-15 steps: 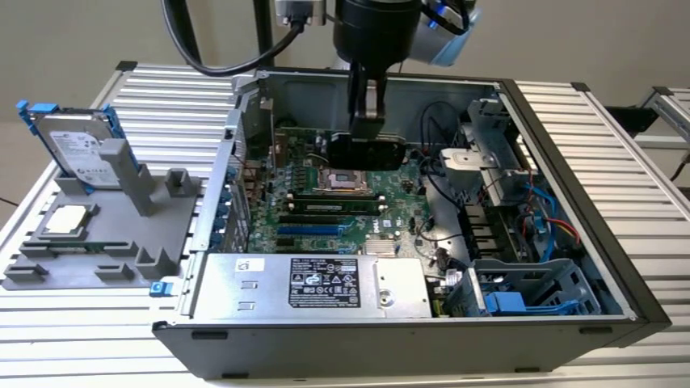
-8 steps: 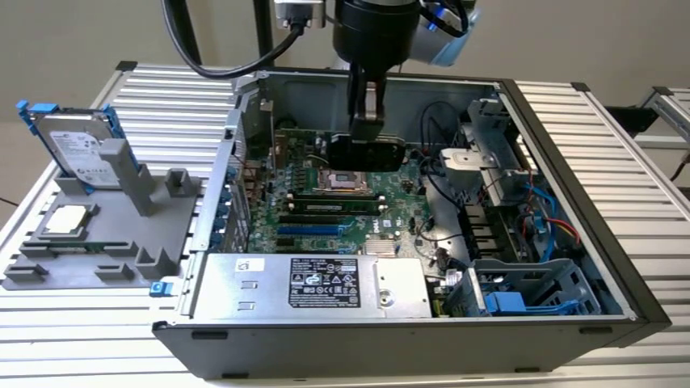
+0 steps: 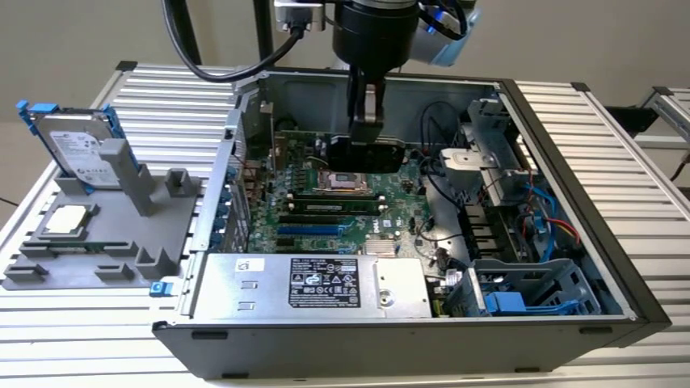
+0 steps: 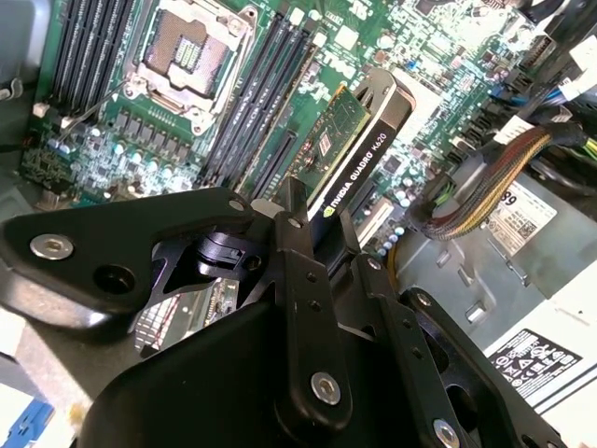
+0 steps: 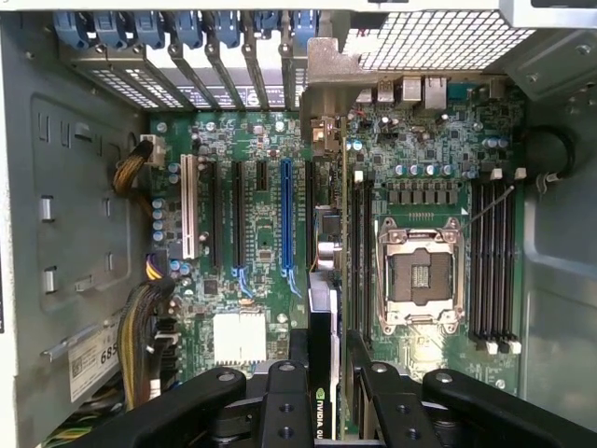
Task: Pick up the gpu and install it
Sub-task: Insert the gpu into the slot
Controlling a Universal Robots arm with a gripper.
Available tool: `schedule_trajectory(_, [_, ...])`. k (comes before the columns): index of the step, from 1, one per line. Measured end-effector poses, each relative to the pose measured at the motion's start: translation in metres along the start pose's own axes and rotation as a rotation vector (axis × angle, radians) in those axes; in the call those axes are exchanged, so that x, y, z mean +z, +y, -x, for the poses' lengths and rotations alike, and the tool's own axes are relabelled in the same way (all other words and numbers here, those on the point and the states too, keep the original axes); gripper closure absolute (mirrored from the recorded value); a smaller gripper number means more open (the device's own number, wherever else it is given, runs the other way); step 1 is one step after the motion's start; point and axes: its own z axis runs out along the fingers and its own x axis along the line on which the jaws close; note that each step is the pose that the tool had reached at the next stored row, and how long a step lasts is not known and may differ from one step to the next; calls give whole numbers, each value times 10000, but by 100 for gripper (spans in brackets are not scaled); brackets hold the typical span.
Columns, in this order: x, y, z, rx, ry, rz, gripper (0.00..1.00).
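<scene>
The gpu (image 3: 368, 153) hangs edge-down inside the open computer case (image 3: 561, 202), well above the motherboard (image 3: 323, 212). My gripper (image 3: 367, 129) is shut on its upper edge. In the second wrist view the gpu (image 4: 359, 154) shows a black shroud on one face and a green board on the other, clamped between the black fingers (image 4: 297, 245). In the first wrist view the gpu (image 5: 328, 280) is edge-on, with its silver bracket (image 5: 326, 79) at the rear slot openings. It lies between the blue slot (image 5: 286, 215) and the CPU socket (image 5: 417, 271). It touches no slot.
A silver hard drive in a blue frame (image 3: 77, 145) and a square CPU chip (image 3: 67, 218) sit on a grey fixture (image 3: 129, 242) at the exterior view's left. In the case are the power supply (image 3: 313, 283), a drive cage (image 3: 528, 291) and cable bundles (image 5: 140, 327).
</scene>
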Motion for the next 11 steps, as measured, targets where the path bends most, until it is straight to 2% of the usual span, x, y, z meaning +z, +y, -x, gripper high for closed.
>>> schedule_trajectory(11, [16, 0, 0, 0, -2, -1, 100])
